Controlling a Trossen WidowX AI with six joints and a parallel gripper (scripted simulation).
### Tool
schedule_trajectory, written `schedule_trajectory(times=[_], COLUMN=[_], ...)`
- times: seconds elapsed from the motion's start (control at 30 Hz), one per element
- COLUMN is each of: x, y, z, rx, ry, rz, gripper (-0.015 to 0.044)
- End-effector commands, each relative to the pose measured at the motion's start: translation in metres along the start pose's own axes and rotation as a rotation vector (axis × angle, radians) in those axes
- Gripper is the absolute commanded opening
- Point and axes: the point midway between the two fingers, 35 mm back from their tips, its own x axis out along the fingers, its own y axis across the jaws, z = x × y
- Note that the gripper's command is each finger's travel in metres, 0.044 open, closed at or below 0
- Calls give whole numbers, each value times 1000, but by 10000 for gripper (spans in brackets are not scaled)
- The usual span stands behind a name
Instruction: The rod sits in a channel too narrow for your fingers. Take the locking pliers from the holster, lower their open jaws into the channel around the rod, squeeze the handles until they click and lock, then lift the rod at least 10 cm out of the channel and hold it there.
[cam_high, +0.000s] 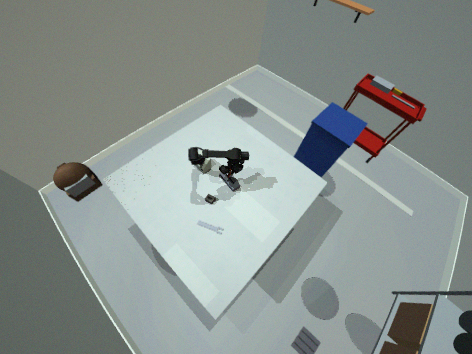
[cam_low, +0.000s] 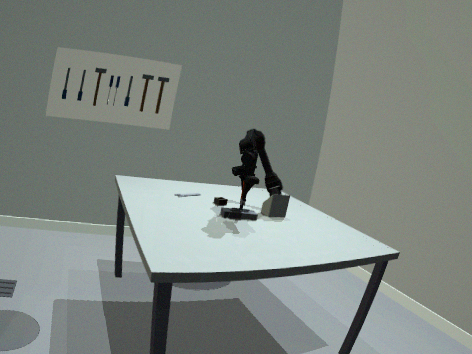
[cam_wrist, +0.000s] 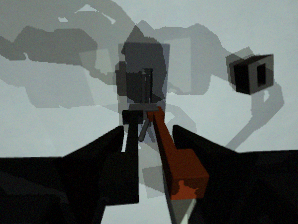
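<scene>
nothing to read here, folks: no words, labels, brands, numbers or signs can be made out in any of the views.
</scene>
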Motion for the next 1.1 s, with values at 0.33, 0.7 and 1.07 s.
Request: schedule_trajectory(times=[0.33,0.7,1.07], x=[-18,-33,-48], y=[3,3,4], z=[7,13,18], rx=[5,6,9], ry=[-83,-161,-238], rz=[3,1,1], gripper=[104,104,104])
